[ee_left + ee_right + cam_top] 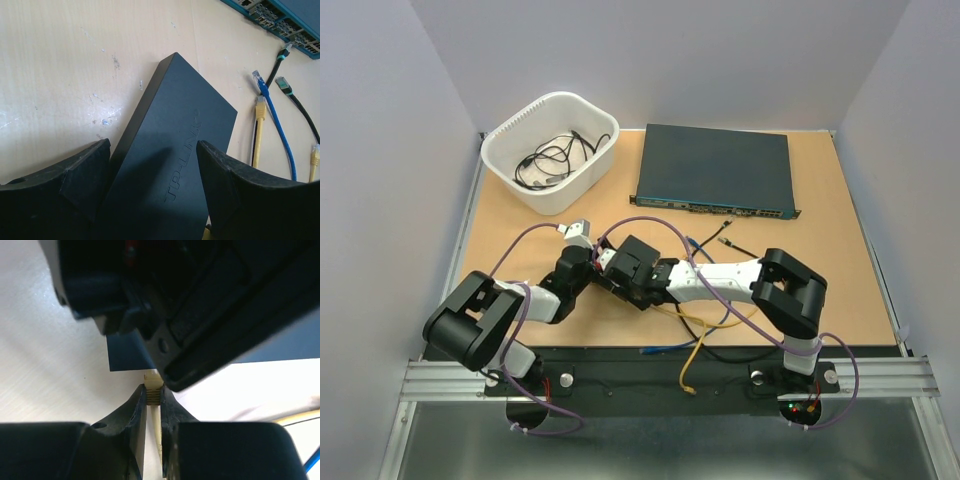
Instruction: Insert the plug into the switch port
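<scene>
The small flat black box (170, 150), marked TP-LINK, lies tilted between my left fingers (85, 175), which press its two long sides. In the top view my left gripper (620, 262) holds it at the table's middle (642, 258). My right gripper (153, 395) is shut on a cream-yellow plug (153, 387) with its cable running back between the fingers. The plug's tip sits right at the box's edge (125, 352). The port itself is hidden, partly behind the left gripper's body (200, 305). In the top view my right gripper (660, 280) is just right of the box.
A large dark unit (715, 165) with a row of ports (280, 20) lies at the back. A white bin (552, 150) of cables stands back left. Loose blue (257, 77), yellow (260, 105) and black (282, 82) plugged cables lie right of the box.
</scene>
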